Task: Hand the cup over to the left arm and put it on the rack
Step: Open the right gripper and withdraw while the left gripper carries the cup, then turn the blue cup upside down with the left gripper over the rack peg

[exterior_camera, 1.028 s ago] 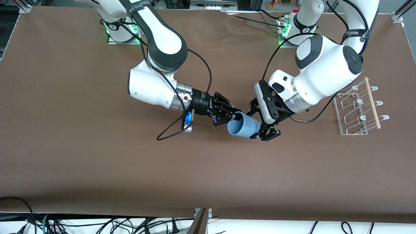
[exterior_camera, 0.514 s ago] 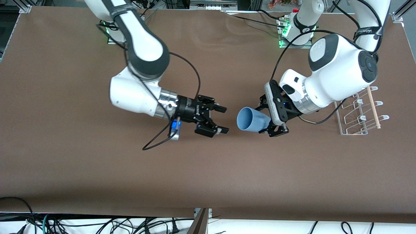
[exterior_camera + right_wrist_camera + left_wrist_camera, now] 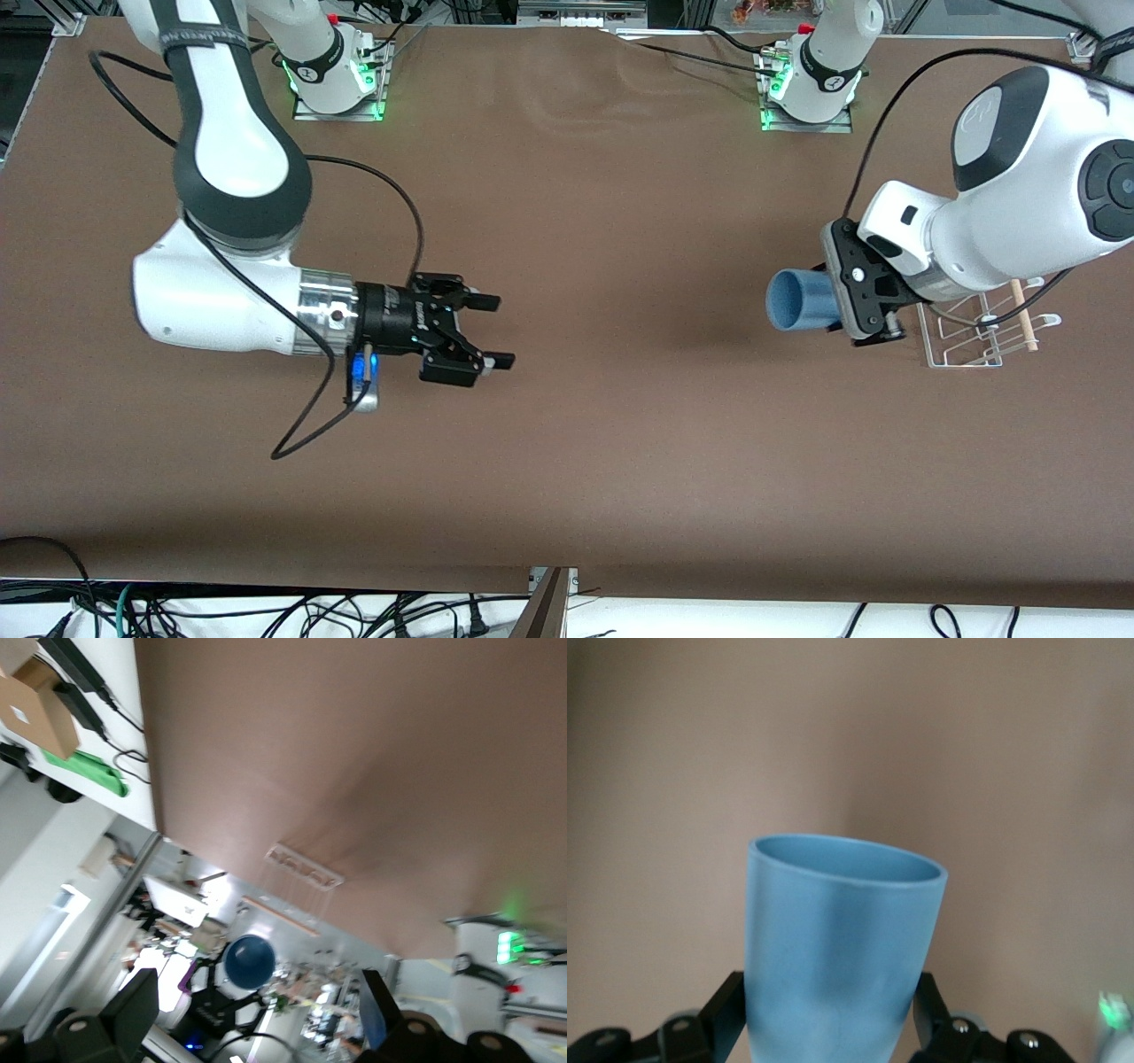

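Note:
My left gripper (image 3: 837, 306) is shut on the base of the light-blue cup (image 3: 799, 299). It holds the cup on its side above the table, mouth toward the right arm's end, just beside the white wire rack (image 3: 979, 330). In the left wrist view the cup (image 3: 842, 930) fills the space between the black fingers (image 3: 725, 1014). My right gripper (image 3: 498, 330) is open and empty over the table toward the right arm's end. In the right wrist view its gripper (image 3: 257, 1014) holds nothing, and the cup (image 3: 249, 961) and rack (image 3: 304, 865) show far off.
The rack's wooden dowel (image 3: 1021, 312) is partly covered by the left arm's wrist. A black cable (image 3: 354, 416) loops from the right wrist back up along the right arm. The arm bases (image 3: 337, 71) stand at the table's edge farthest from the front camera.
The right gripper let go of the cup and drew back toward its own end of the table. The left gripper carried the cup from the table's middle to beside the rack.

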Controlling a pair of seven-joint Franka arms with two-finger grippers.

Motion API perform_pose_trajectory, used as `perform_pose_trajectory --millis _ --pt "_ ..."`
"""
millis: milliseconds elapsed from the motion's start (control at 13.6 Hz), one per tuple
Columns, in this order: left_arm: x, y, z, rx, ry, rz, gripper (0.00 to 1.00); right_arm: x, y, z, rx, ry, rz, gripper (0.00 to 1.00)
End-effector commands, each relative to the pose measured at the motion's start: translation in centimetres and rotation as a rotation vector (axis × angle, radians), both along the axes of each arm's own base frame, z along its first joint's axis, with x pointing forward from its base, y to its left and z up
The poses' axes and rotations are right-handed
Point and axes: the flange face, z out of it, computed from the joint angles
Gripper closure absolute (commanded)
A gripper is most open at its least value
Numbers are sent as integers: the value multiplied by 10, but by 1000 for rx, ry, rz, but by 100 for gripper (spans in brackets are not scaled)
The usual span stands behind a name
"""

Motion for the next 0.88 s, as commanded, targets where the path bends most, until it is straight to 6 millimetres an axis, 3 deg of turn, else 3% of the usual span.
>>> perform_pose_trajectory --millis 0,220,367,588,808 --pt "-14 18 6 223 79 -5 82 -15 -49 20 -96 -56 113 0" --pt "-26 55 4 524 175 3 81 -35 -112 32 -190 -121 291 0" --pt "-30 69 -3 675 217 34 81 -54 -141 43 -285 -166 384 0" --pt "-18 99 -37 863 290 80 81 -84 -192 45 -445 -233 499 0" --pt "-1 113 -78 1060 309 69 80 -98 -241 41 -570 -257 589 0"
